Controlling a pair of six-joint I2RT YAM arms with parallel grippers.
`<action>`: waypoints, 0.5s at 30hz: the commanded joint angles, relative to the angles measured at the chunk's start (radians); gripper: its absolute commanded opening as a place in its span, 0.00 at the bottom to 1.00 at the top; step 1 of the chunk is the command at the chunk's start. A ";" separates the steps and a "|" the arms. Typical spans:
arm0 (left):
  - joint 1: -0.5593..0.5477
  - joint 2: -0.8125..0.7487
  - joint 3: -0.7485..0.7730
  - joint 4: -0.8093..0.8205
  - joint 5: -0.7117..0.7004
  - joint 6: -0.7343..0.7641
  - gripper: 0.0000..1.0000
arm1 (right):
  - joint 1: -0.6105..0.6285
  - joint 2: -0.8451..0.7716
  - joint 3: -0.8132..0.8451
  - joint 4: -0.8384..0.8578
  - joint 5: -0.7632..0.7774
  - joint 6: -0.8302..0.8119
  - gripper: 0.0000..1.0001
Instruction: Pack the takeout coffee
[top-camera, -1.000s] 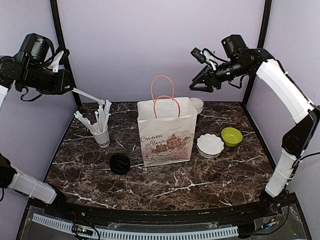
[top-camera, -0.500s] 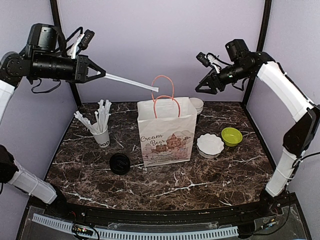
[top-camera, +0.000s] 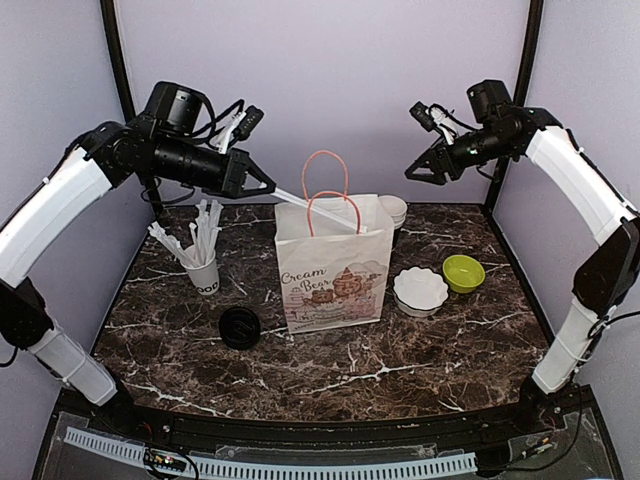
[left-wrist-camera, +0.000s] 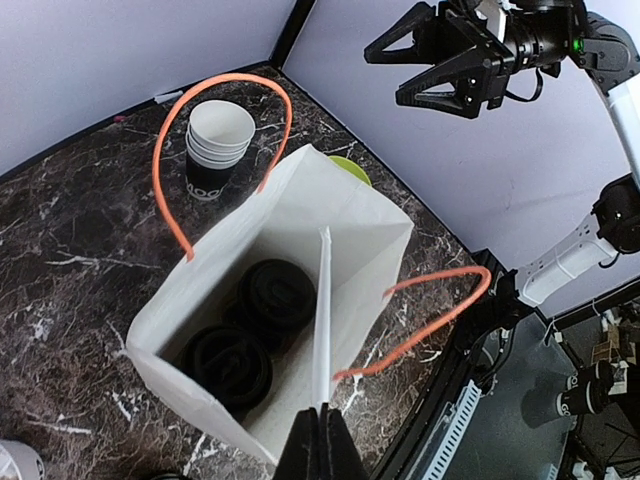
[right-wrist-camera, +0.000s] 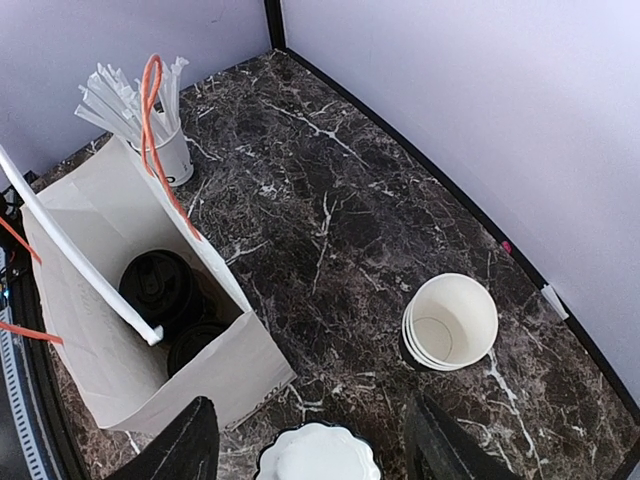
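One stick (left-wrist-camera: 322, 300) swung over bag (left-wrist-camera: 352, 212) holding two coffees (left-wrist-camera: 276, 292)

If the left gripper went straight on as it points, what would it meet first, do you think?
Probably the paper bag: the left gripper aims its white stick into the open mouth, above two lidded cups; depth unclear.

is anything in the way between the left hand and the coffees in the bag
Nothing visible blocks it. The left hand is shut on a white stick that reaches to the bag's open mouth, well above the two lidded coffee cups on its floor. The orange handles arch off to either side of the mouth.
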 joint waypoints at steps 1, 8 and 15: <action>-0.019 0.070 0.011 0.139 0.045 -0.010 0.00 | -0.012 -0.039 -0.026 0.054 0.025 0.011 0.64; -0.082 0.264 0.136 0.092 0.026 0.019 0.00 | -0.019 -0.039 -0.028 0.060 0.020 0.013 0.64; -0.097 0.333 0.282 -0.073 -0.113 0.082 0.42 | -0.020 -0.029 -0.022 0.056 0.007 0.015 0.64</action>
